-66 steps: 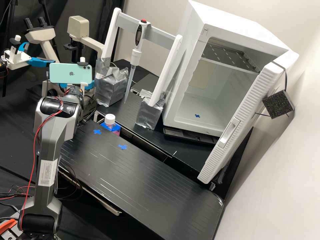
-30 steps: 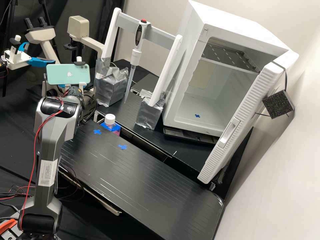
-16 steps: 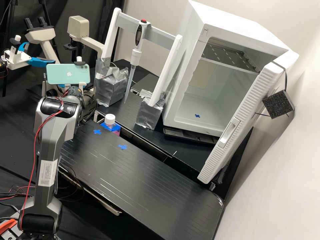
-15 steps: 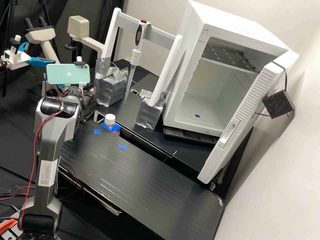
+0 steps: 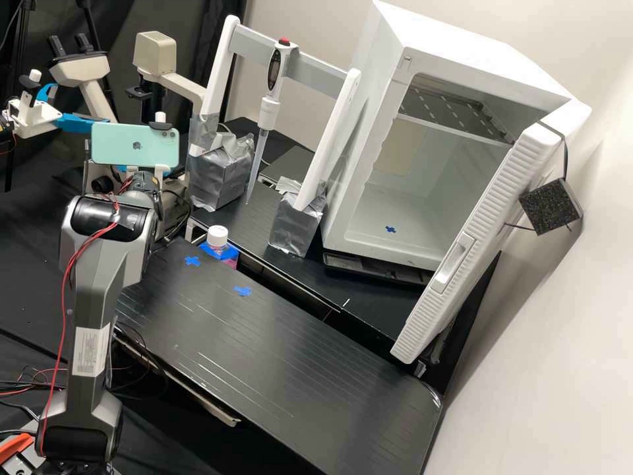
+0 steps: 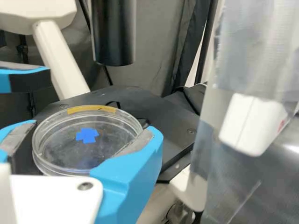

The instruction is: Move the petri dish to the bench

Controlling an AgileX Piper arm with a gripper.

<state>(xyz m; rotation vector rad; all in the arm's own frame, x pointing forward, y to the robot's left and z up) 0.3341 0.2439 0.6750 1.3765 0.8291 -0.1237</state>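
Observation:
In the high view the arm's gripper (image 5: 121, 169) is mostly hidden behind the green phone, with a little blue showing under it, in front of the microscope. The wrist view has the gripper (image 6: 84, 147) shut on the clear round petri dish (image 6: 60, 161), one grey-padded blue finger at each side of its rim. A strip of yellow tape marks the dish's edge. Beneath the dish lies the black microscope stage (image 6: 161, 112), and a blue cross shows through the dish. Whether the dish touches the stage I cannot tell. The black bench (image 5: 277, 356) stretches out to the arm's right in the high view.
Beside the microscope stand a pipette (image 5: 267, 109) on its white frame and two silver-taped blocks (image 5: 297, 224). A bottle with a white cap (image 5: 217, 236) sits at the bench's back edge. The incubator (image 5: 422, 198) has its door open. Blue crosses (image 5: 242, 291) mark the bench.
The phone on the arm has shifted slightly left since the earliest frame. Most recently the arm's elbow has moved a little left and down.

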